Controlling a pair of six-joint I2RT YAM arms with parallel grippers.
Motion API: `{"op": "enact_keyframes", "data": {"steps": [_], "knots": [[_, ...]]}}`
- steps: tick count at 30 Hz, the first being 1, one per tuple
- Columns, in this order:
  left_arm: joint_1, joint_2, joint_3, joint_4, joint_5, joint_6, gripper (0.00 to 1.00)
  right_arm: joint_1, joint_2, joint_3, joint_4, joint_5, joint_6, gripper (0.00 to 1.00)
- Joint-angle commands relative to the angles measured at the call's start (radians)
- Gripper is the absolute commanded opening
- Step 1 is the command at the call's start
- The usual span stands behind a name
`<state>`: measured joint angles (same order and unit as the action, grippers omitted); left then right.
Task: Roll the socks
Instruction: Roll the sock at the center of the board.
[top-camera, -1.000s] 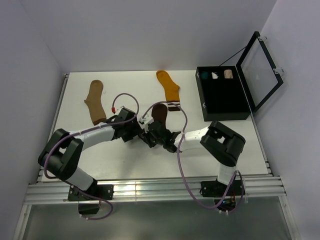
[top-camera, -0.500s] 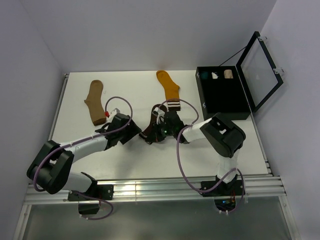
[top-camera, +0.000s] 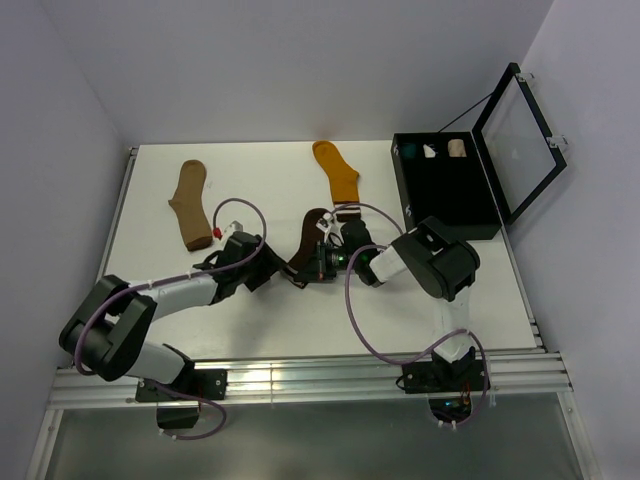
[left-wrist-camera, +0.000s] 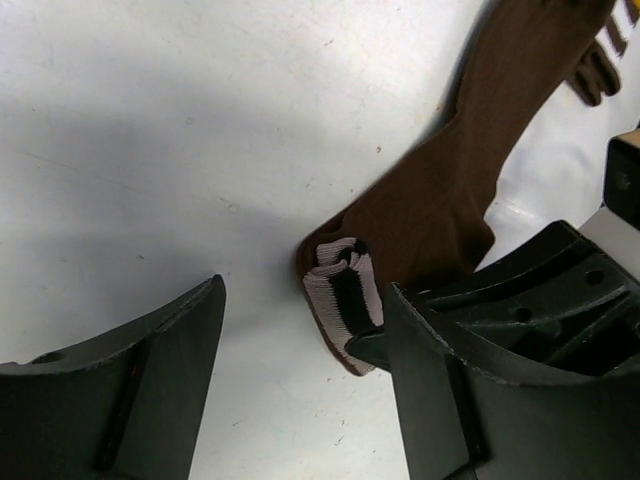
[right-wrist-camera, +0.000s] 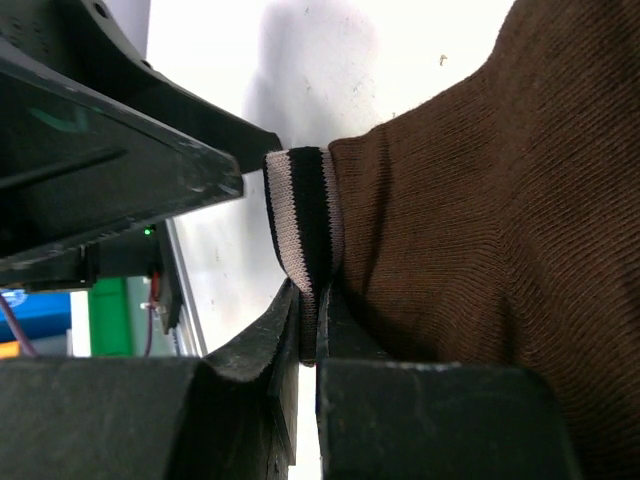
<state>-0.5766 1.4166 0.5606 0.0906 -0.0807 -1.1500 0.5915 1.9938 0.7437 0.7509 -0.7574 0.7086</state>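
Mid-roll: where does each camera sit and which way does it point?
Top external: above and behind the bases, looking down on the table; both arms show.
Left wrist: looking down at the dark brown sock; the open left gripper straddles its striped cuff.
Right wrist: low, looking along the sock; the right gripper is shut on that cuff.
Shared: both wrist views show the cuff.

Open table (left-wrist-camera: 150, 120) beside cuff (left-wrist-camera: 345, 290), right fingers (right-wrist-camera: 240, 395) opposite
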Motion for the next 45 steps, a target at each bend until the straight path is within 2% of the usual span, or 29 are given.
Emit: {"op": "enact_keyframes", "data": {"steps": [1, 14, 17, 22, 25, 28, 30, 31, 32, 34, 35, 39, 41, 45], "knots": [[0.001, 0.025, 0.024, 0.046, 0.019, -0.017, 0.69, -0.013, 0.036, -0.010, 0.019, -0.019, 0.038, 0.00], [-0.008, 0.128, 0.070, 0.026, 0.033, -0.024, 0.61, -0.027, 0.057, -0.007, 0.027, -0.028, 0.057, 0.00], [-0.012, 0.146, 0.081, -0.002, 0.025, -0.034, 0.54, -0.029, 0.054, -0.012, 0.034, -0.028, 0.057, 0.00], [-0.014, 0.159, 0.091, -0.032, 0.018, -0.037, 0.32, -0.029, 0.033, -0.015, 0.022, -0.016, 0.040, 0.01], [-0.016, 0.160, 0.107, -0.055, 0.010, -0.022, 0.24, -0.027, 0.007, -0.020, 0.004, 0.001, 0.022, 0.06], [-0.016, 0.165, 0.136, -0.086, -0.001, -0.001, 0.16, -0.021, -0.036, -0.026, -0.028, 0.035, -0.024, 0.18], [-0.017, 0.171, 0.153, -0.125, -0.008, 0.015, 0.11, -0.013, -0.088, -0.030, -0.085, 0.062, -0.060, 0.32], [-0.017, 0.176, 0.171, -0.140, -0.013, 0.032, 0.11, -0.007, -0.111, -0.030, -0.108, 0.108, -0.102, 0.37], [-0.016, 0.179, 0.182, -0.149, -0.011, 0.042, 0.11, 0.007, -0.134, -0.030, -0.167, 0.137, -0.128, 0.47], [-0.017, 0.199, 0.217, -0.184, -0.008, 0.077, 0.11, 0.022, -0.220, -0.027, -0.244, 0.222, -0.211, 0.53], [-0.017, 0.203, 0.229, -0.195, -0.007, 0.088, 0.11, 0.046, -0.252, -0.026, -0.309, 0.313, -0.240, 0.56], [-0.017, 0.225, 0.263, -0.224, -0.008, 0.148, 0.11, 0.131, -0.392, -0.004, -0.439, 0.562, -0.379, 0.60], [-0.017, 0.232, 0.283, -0.238, -0.007, 0.164, 0.11, 0.175, -0.415, 0.003, -0.463, 0.691, -0.451, 0.60], [-0.017, 0.243, 0.300, -0.250, -0.001, 0.190, 0.11, 0.299, -0.414, 0.013, -0.453, 0.843, -0.546, 0.60]]}}
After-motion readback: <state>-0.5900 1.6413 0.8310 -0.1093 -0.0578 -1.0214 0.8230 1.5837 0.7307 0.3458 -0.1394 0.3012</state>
